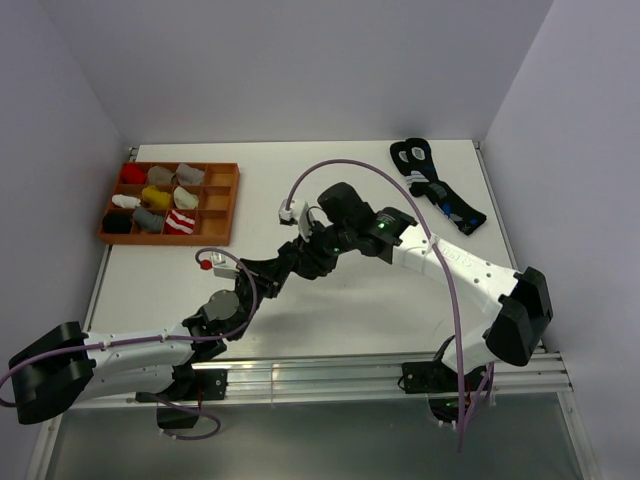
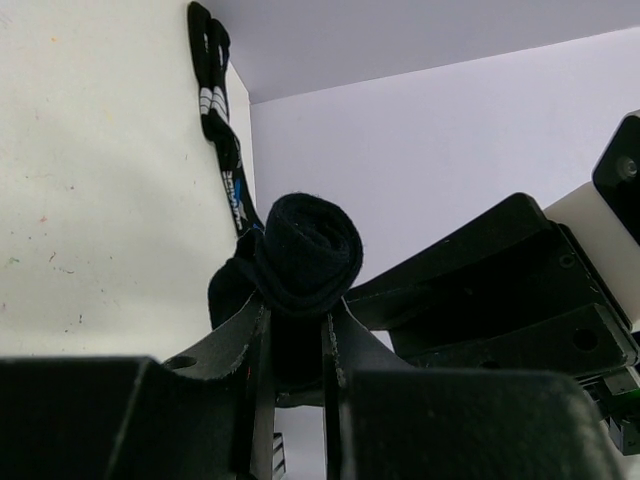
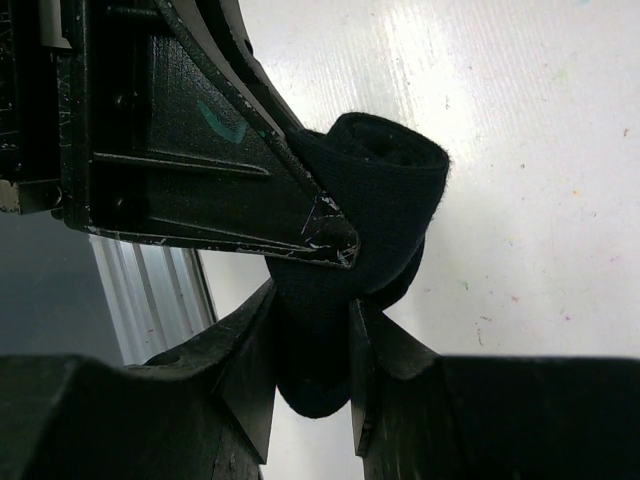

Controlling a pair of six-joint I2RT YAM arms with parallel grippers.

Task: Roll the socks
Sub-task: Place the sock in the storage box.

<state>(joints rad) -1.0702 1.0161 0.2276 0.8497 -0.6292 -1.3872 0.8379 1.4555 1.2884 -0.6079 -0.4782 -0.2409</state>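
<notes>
1 black sock (image 2: 305, 250), rolled up, gripped by 2 hands: left hand (image 2: 297, 325) and right hand (image 3: 312, 335) both clenched on it from opposite sides. 1 red-and-white striped sock (image 1: 180, 222) in the tray (image 1: 225, 205), well left of both hands, one of 9 bundles there. 2 dark ringed socks (image 1: 435, 185) beyond the right hand.

The rolled sock (image 2: 305, 255) is plain black. The left claw (image 2: 297, 335) and right claw (image 3: 312, 340) are black too. The tabletop (image 1: 330, 300) is white. The tray (image 1: 222, 205) is orange-brown, with a red-and-white striped sock (image 1: 180, 222). The far socks (image 1: 435, 185) are black with white rings and blue marks.
</notes>
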